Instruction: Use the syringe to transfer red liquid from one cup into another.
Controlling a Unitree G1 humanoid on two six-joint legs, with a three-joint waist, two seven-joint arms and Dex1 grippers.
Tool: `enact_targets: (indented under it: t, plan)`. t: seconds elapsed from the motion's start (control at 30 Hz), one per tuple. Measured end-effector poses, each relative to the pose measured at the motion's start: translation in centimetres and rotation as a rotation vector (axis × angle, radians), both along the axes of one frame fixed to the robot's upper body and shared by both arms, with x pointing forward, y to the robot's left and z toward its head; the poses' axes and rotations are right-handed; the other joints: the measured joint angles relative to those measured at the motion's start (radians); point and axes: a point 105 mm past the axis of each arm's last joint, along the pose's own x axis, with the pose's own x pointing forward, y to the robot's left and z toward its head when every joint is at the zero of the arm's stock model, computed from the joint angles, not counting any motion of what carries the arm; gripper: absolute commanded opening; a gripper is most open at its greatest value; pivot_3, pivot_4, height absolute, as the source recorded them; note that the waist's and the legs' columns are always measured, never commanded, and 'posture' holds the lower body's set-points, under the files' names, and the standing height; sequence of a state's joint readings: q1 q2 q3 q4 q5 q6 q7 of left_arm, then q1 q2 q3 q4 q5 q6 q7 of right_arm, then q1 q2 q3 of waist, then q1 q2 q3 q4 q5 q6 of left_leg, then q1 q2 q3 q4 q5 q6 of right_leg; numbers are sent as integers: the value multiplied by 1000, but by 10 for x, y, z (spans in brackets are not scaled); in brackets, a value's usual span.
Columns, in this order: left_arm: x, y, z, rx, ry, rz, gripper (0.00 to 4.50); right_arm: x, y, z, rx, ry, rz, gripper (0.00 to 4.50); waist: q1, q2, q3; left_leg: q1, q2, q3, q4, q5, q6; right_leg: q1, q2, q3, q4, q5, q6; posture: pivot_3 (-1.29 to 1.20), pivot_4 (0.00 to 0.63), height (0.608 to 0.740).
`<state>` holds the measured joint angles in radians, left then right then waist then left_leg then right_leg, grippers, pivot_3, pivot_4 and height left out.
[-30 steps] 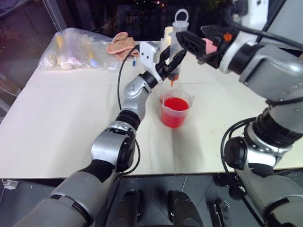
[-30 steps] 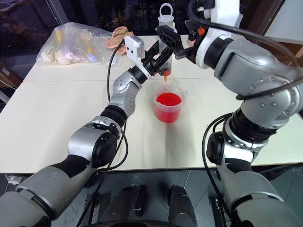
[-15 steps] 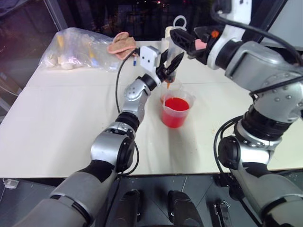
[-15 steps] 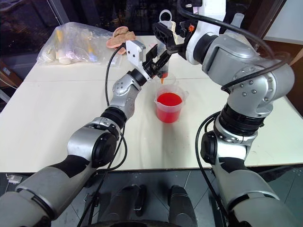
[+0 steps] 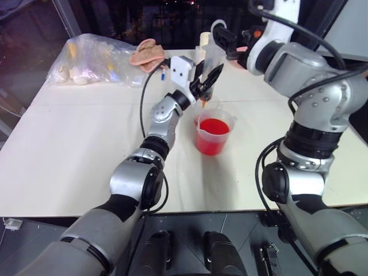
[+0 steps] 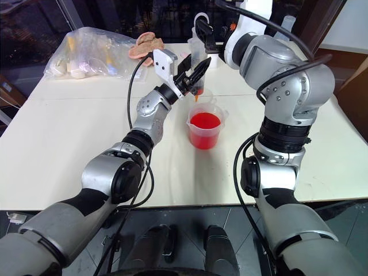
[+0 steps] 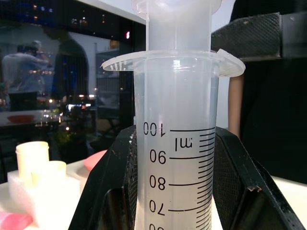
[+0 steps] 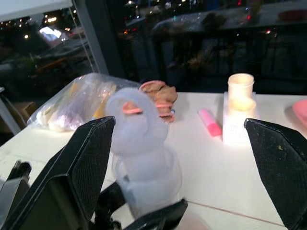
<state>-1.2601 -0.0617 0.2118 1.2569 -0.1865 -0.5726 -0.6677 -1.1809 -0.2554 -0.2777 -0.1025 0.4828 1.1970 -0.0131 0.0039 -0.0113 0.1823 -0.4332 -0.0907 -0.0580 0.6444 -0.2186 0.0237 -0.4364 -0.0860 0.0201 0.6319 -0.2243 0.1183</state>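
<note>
The syringe stands upright above the table with my left gripper shut on its clear barrel. Its orange tip points down over the colourless clear cup. Just in front of that cup sits the beaker, which holds the red liquid. My right gripper is open at the top of the syringe. The plunger's ring stands between its wide-spread fingers, without contact.
At the table's far left lies a clear plastic bag of items beside a beige cloth. A white stand with cream cylinders, a pink marker and a pink dish sit behind the syringe.
My right gripper has moved forward, away from me, and now brackets the plunger's ring. The left gripper and the syringe have stayed in place.
</note>
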Motion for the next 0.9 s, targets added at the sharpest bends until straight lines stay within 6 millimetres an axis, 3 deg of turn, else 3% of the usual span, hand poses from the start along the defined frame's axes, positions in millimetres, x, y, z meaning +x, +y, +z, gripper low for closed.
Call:
enact_targets:
  t: [0.07,0.17,0.37,0.9]
  plan:
    - [0,0,-2,1,5,1,1500,3,-1,0,4,1,-10,4200,0,0,0,0,0,0,0,0,0,0,0,0,0,0,0,0,150,740]
    - [1,0,-4,3,14,0,1500,7,-1,1,-1,-1,-23,3136,-2,0,0,0,0,0,0,0,0,0,0,0,0,0,0,0,150,740]
    - [3,1,-8,0,34,13,1500,12,14,1,-34,-1,8,33,-14,0,0,0,0,0,0,0,0,0,0,0,0,0,0,0,150,740]
    - [4,3,-1,4,21,24,1500,6,22,5,-73,-20,28,33,-16,0,0,0,0,0,0,0,0,0,0,0,1,0,0,0,150,740]
